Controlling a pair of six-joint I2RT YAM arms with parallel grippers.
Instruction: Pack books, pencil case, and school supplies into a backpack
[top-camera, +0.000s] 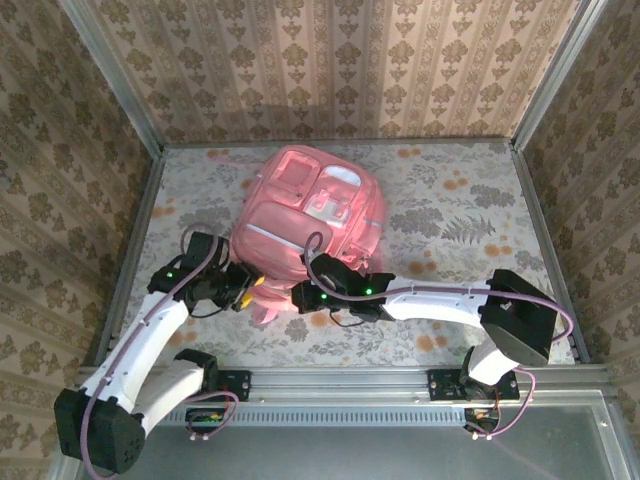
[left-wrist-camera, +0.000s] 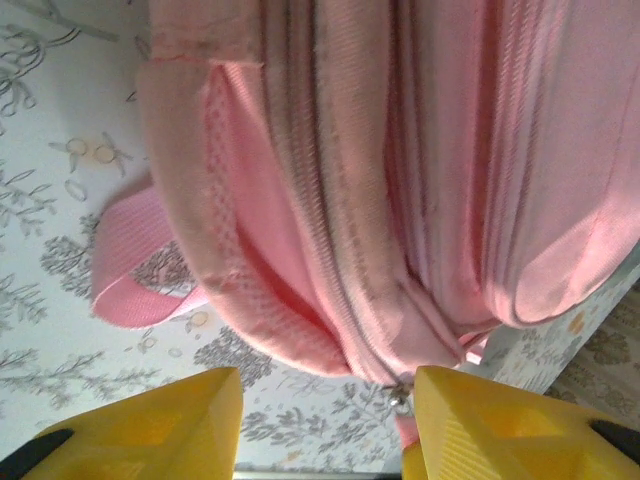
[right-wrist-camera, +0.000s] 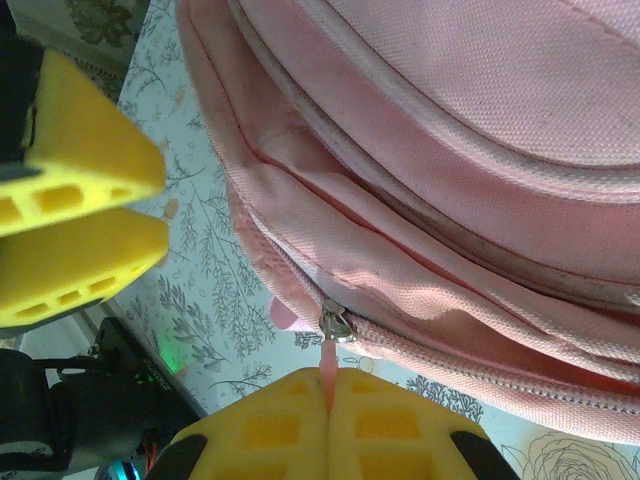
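I'm pinching the backpack (right-wrist-camera: 450, 150) by its pink zip tag (right-wrist-camera: 327, 360), right gripper (right-wrist-camera: 328, 400) clamped; left gripper (left-wrist-camera: 325, 420) is hanging parted, empty. Pulling along the track seems best.

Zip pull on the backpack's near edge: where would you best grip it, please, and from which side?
Grip the pink tab hanging from the metal slider, coming from the near side, in line with it. It is flat and sticks out clear of the backpack fabric; the right gripper is shut on it so.
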